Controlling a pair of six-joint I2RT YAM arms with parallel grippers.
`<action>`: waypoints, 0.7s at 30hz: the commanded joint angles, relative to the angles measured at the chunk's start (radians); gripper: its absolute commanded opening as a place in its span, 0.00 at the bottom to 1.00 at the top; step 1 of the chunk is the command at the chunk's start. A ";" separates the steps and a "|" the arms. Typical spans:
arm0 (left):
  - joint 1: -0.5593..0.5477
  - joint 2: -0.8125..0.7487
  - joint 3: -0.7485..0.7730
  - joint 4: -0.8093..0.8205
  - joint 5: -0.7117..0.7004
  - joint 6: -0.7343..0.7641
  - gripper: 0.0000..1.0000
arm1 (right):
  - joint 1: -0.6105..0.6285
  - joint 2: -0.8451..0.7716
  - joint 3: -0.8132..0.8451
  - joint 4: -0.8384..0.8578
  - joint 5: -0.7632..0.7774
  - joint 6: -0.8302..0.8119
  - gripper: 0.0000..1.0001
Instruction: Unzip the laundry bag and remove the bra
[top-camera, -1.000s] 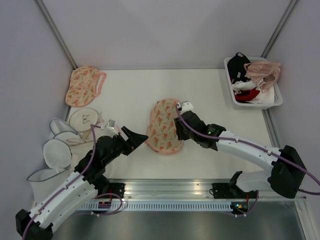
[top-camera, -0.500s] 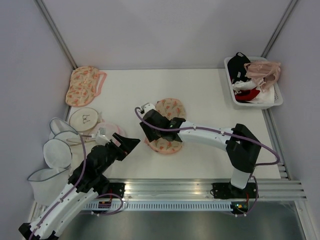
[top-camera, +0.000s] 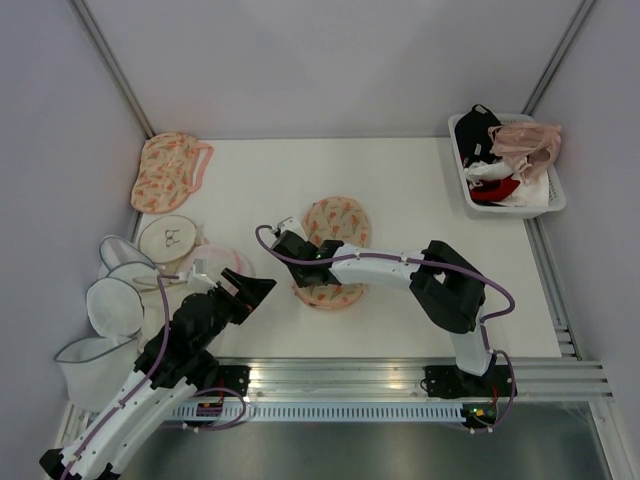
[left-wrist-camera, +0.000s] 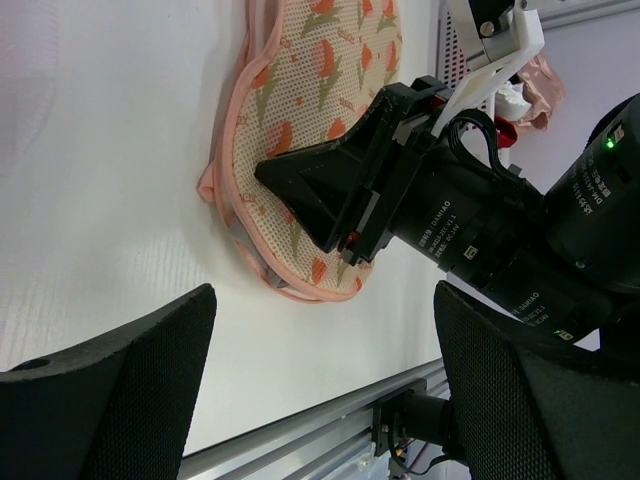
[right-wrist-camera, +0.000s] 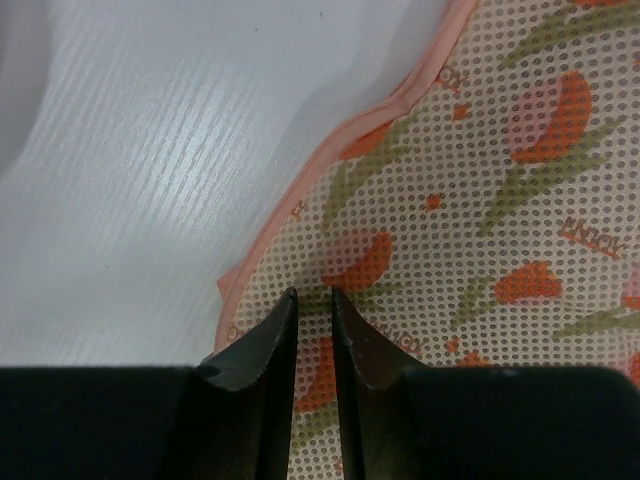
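Note:
The peach floral laundry bag (top-camera: 340, 220) lies at the table's middle, zipped, with its pink trim all round. It also shows in the left wrist view (left-wrist-camera: 310, 70) and fills the right wrist view (right-wrist-camera: 500, 180). My right gripper (top-camera: 300, 270) reaches across to the bag's left edge. Its jaws (right-wrist-camera: 312, 300) are nearly together over the mesh fabric just inside the trim, with nothing seen pinched. My left gripper (top-camera: 262, 288) is open and empty, a little to the left of the bag; its fingers (left-wrist-camera: 100, 400) frame bare table. The bra is hidden.
A second floral pouch (top-camera: 165, 170) lies at the back left. White round mesh bags (top-camera: 115, 300) are stacked along the left side. A white basket (top-camera: 545, 205) of garments stands at the back right. The metal rail (top-camera: 400, 375) runs along the near edge.
My right gripper has swung from the bag's upper right across to its left edge, the arm now folded over the bag. My left gripper has drawn back slightly down and left.

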 joint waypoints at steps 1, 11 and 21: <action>-0.002 -0.013 -0.001 -0.007 -0.021 -0.024 0.92 | 0.004 -0.002 0.013 -0.007 0.032 0.023 0.24; -0.002 -0.014 0.002 -0.016 -0.019 -0.029 0.92 | 0.004 -0.040 -0.038 0.024 0.019 0.025 0.18; -0.002 -0.027 0.007 -0.029 -0.021 -0.033 0.92 | 0.002 -0.008 -0.058 0.053 -0.004 0.041 0.22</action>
